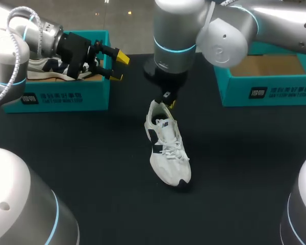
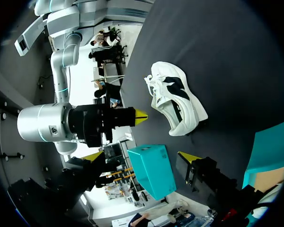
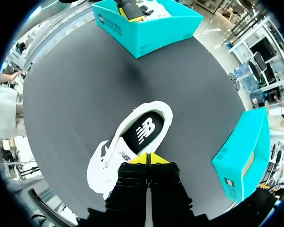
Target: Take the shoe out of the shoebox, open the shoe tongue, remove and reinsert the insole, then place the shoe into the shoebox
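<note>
A white shoe point(image 1: 167, 149) with black side patches lies on the black table point(image 1: 92, 153), heel toward the far side, its black insole point(image 3: 144, 132) showing inside. My right gripper point(image 1: 168, 103) hangs shut right over the heel rim, its yellow tips point(image 3: 149, 159) pressed together with nothing between them. My left gripper point(image 1: 119, 67) stands open at the right end of the left teal shoebox point(image 1: 61, 94), which holds a second shoe point(image 1: 43, 69). From the left wrist, the shoe point(image 2: 176, 97) lies well ahead of the open left gripper point(image 2: 141, 158).
A second teal shoebox point(image 1: 268, 81) stands at the far right, open and showing a brown inside. It also shows beside the right gripper as a teal box point(image 3: 241, 153). Both boxes sit along the table's far side.
</note>
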### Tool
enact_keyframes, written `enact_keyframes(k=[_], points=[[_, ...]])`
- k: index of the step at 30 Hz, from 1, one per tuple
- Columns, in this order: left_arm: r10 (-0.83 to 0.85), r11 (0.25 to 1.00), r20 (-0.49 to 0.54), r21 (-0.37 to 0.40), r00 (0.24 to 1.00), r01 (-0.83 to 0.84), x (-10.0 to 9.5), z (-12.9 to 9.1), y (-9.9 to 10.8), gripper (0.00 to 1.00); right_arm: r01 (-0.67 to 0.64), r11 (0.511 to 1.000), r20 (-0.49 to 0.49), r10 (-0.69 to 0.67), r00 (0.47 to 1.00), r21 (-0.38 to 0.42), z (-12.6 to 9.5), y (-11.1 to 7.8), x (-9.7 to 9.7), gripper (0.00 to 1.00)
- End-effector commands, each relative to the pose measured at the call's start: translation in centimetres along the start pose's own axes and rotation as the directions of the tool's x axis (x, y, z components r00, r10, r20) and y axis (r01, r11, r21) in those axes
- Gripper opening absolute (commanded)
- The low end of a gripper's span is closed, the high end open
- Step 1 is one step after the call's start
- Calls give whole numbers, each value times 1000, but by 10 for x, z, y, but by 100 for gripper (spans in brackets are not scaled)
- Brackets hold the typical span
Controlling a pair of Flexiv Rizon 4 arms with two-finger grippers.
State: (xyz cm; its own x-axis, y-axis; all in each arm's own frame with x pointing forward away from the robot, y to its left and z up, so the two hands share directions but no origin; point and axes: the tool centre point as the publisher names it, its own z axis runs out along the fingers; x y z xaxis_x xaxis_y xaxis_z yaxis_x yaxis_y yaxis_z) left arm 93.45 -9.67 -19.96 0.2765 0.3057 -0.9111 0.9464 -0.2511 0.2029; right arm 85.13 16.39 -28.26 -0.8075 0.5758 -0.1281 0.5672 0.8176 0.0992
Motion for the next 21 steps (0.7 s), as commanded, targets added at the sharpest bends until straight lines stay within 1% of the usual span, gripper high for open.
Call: enact_keyframes(k=[1, 2, 3, 4, 17, 18, 19, 21], points=[[1, 1000, -2, 1, 1000, -1, 0, 0, 0, 100, 492, 870, 130, -493, 860, 48, -11, 3, -4, 0], [1, 1000, -2, 1, 1000, -1, 0, 0, 0, 100, 518, 853, 137, -522, 842, 72, -11, 3, -5, 0], [1, 1000, -2, 1, 1000, -1, 0, 0, 0, 100, 525, 848, 141, -530, 836, 75, -11, 3, -5, 0], [1, 1000, -2, 1, 1000, -1, 0, 0, 0, 100, 499, 862, 141, -506, 851, 83, -11, 1, -7, 0], [1, 1000, -2, 1, 1000, -1, 0, 0, 0, 100, 499, 862, 141, -506, 851, 83, -11, 1, -7, 0], [1, 1000, -2, 1, 1000, -1, 0, 0, 0, 100, 523, 850, 148, -527, 837, 69, -9, 8, -10, 0], [1, 1000, -2, 1, 1000, -1, 0, 0, 0, 100, 530, 843, 143, -537, 831, 91, -8, 13, -14, 0], [1, 1000, -2, 1, 1000, -1, 0, 0, 0, 100, 552, 832, 166, -552, 817, 55, -7, 26, -21, 0]])
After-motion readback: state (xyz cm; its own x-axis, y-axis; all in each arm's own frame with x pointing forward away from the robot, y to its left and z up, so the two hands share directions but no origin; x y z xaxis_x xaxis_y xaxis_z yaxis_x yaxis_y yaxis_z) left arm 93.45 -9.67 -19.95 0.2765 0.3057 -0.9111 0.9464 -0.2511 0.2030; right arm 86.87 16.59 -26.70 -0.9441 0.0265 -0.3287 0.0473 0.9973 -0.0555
